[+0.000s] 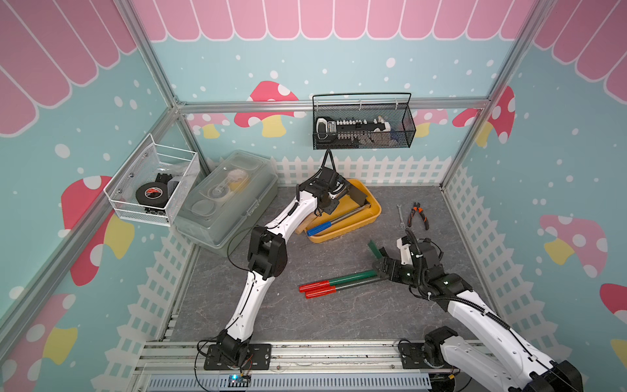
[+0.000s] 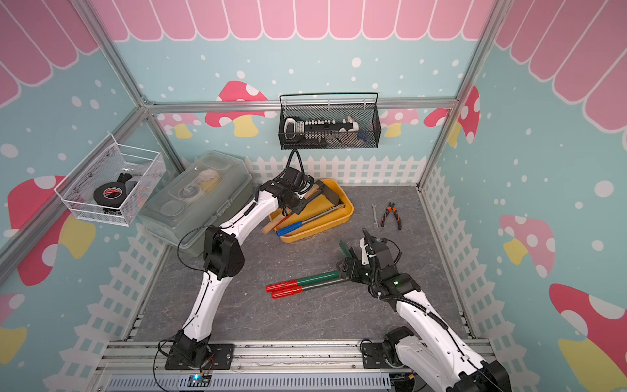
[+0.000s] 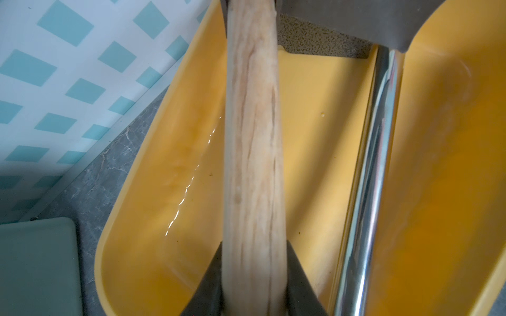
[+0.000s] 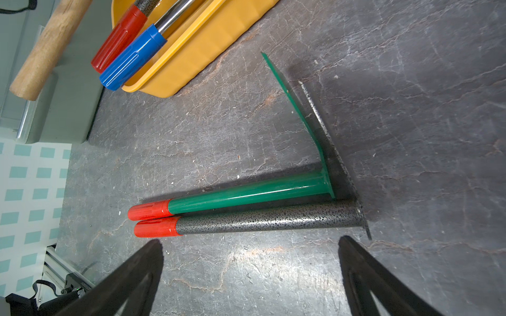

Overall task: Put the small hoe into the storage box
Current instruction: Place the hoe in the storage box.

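The left gripper (image 3: 254, 246) is pinched tight on the pale wooden handle of the small hoe (image 3: 252, 136), holding it lengthwise over the inside of the storage box (image 3: 153, 191), the shallow yellow tray at the back of the table. In both top views the left arm covers most of the tool. Only the butt of the handle (image 2: 271, 225) pokes out past the tray's rim (image 2: 315, 234) toward the grey lidded box (image 2: 196, 200). I cannot tell whether its head is touching the tray floor. Already lying in the tray are a blue-grip hoe (image 4: 134, 57) with a shiny chrome shaft (image 3: 377, 164) and, right beside it, a red-grip tool (image 4: 120, 38); both grips stick out over the tray's end. The right gripper (image 4: 250, 242) stands spread wide and holds nothing, low over the dark table (image 4: 410, 136), just beside two more hoes lying side by side and touching: a green hoe (image 4: 246, 194) and a speckled grey hoe (image 4: 260, 220), each with a red grip. Their blades point toward the tray, but they lie well apart from it. A pair of pliers (image 1: 419, 215) and a small wrench (image 1: 401, 217) lie near the right wall.
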Tool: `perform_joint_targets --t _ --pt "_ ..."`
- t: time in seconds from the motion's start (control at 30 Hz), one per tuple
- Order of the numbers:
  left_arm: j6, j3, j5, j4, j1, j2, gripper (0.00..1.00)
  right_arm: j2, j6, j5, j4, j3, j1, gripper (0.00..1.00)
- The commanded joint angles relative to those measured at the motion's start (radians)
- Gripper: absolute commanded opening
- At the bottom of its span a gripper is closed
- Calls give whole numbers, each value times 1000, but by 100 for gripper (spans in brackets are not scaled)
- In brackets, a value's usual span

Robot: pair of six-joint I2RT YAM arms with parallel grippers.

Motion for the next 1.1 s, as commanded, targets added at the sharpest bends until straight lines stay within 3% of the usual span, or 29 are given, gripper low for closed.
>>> perform_joint_targets --t 0.0,0.37,1.07 --pt "6 51 -30 64 4 18 0 -11 -9 -5 -18 16 2 99" --pt "24 70 -103 100 -6 58 0 -20 -6 -8 -20 9 2 99" --pt "54 119 -91 128 -18 126 0 -21 -5 -9 -23 -14 2 99"
